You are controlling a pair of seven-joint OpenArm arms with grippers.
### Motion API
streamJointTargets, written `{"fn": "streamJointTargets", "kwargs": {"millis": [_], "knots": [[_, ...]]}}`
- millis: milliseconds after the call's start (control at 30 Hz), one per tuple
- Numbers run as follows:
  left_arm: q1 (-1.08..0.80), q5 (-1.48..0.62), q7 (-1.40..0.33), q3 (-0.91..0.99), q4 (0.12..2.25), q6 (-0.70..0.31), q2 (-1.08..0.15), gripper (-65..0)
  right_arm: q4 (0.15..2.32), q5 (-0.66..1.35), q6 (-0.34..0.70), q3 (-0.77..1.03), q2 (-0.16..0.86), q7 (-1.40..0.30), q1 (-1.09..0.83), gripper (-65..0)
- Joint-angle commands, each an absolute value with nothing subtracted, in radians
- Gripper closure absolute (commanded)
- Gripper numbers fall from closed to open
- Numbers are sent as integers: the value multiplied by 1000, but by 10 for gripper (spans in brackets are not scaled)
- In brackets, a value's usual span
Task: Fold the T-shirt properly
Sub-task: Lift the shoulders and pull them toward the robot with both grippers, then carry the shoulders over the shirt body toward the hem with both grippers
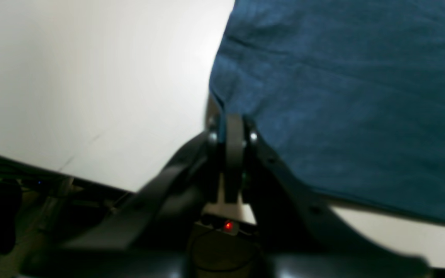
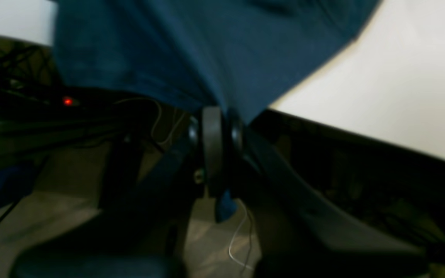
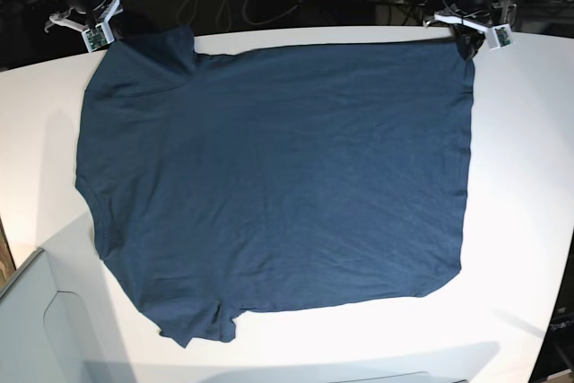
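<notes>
T-shirt point(image 3: 269, 186) lies flat across the white worktop point(image 3: 529, 221), far edge at 12 o'clock. Left gripper point(image 1: 232, 119) jaws pinch the hem corner at 1 o'clock; right gripper point(image 2: 215, 116) jaws pinch the sleeve at 11 — prob. holding the far edge taut before folding.

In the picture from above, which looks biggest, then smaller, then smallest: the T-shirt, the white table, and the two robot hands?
1. The white table, though the shirt hides much of it.
2. The T-shirt.
3. The left hand and right hand: both tiny, and they look alike, so no ranking between them. They sit at the far edge, which shrinks them.
</notes>
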State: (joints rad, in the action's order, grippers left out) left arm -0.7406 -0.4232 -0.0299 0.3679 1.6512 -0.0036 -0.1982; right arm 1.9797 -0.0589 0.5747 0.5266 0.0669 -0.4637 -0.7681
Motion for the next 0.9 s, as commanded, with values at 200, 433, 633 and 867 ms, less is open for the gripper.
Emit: {"fn": "streamJointTargets", "kwargs": {"millis": [200,433,633,867], "knots": [[-757,-426,-5,377,1669,-1,-203,0,1998,-51,639,572,38,-447,-771,-2],[-743,-426,-5,377,1693,1,-203,0,1998,-53,639,567,39,-455,-733,-2],[-676,-426,-7,377,1702,2,-203,0,1998,-53,639,567,41,-455,-661,-2],[-610,-426,-7,375,1702,2,-203,0,1994,-53,639,565,41,-456,-535,-2]]}}
